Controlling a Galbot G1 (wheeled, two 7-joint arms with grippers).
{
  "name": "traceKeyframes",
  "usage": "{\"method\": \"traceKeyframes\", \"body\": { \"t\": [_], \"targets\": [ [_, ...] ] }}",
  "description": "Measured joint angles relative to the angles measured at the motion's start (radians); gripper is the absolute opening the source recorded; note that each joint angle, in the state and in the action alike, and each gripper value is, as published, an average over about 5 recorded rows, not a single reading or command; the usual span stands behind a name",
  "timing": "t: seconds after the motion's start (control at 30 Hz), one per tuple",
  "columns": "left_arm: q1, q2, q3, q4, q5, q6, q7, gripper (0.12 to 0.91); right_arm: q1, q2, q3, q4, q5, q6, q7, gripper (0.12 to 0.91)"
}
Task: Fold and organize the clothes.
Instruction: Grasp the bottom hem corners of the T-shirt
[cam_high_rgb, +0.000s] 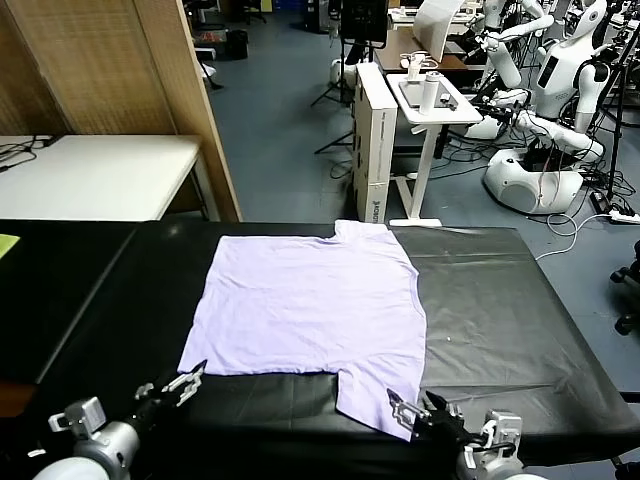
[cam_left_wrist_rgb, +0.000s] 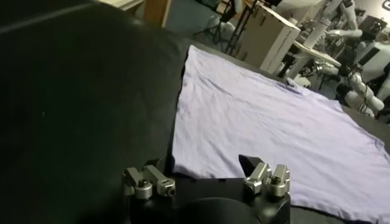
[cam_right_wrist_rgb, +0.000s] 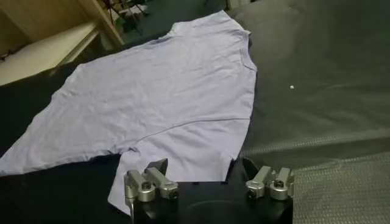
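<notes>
T-shirt (cam_high_rgb: 310, 305) lying flat on the tabletop (cam_high_rgb: 510, 320). Left tool (cam_high_rgb: 185, 385) just before the shirt's near left corner; right tool (cam_high_rgb: 420, 412) at the edge of its near right sleeve. Both tools flank the shirt's near side.

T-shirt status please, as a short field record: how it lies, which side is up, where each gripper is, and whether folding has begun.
garment: light lavender T-shirt, spread flat on the black table
side up: plain, no print visible
near sleeve: reaches the table's front edge, at the right gripper
left gripper: open, just off the shirt's near left corner, holding nothing
right gripper: open, at the near sleeve's edge, not clamped
folds made: none visible
</notes>
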Motion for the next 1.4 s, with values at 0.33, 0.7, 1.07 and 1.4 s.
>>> {"method": "traceKeyframes", "body": {
  "t": [0.33, 0.7, 1.07, 1.4],
  "targets": [
    [0.0, -0.007, 0.004, 0.012, -0.001, -0.007, 0.0, 0.905, -0.005, 0.003, -0.004, -0.004, -0.004, -0.001, 0.002, 0.847],
    [0.001, -0.009, 0.013, 0.022, 0.007, -0.015, 0.002, 0.483, -0.003, 0.006, -0.003, -0.018, -0.005, 0.002, -0.001, 0.508],
    [0.004, -0.009, 0.021, 0.024, 0.018, -0.018, 0.005, 0.151, -0.022, 0.006, 0.003, 0.009, -0.011, -0.002, 0.017, 0.139],
    [0.065, -0.023, 0.006, -0.023, 0.042, -0.029, -0.016, 0.148, -0.105, 0.001, 0.029, 0.088, -0.07, -0.027, 0.032, 0.139]
  ]
}}
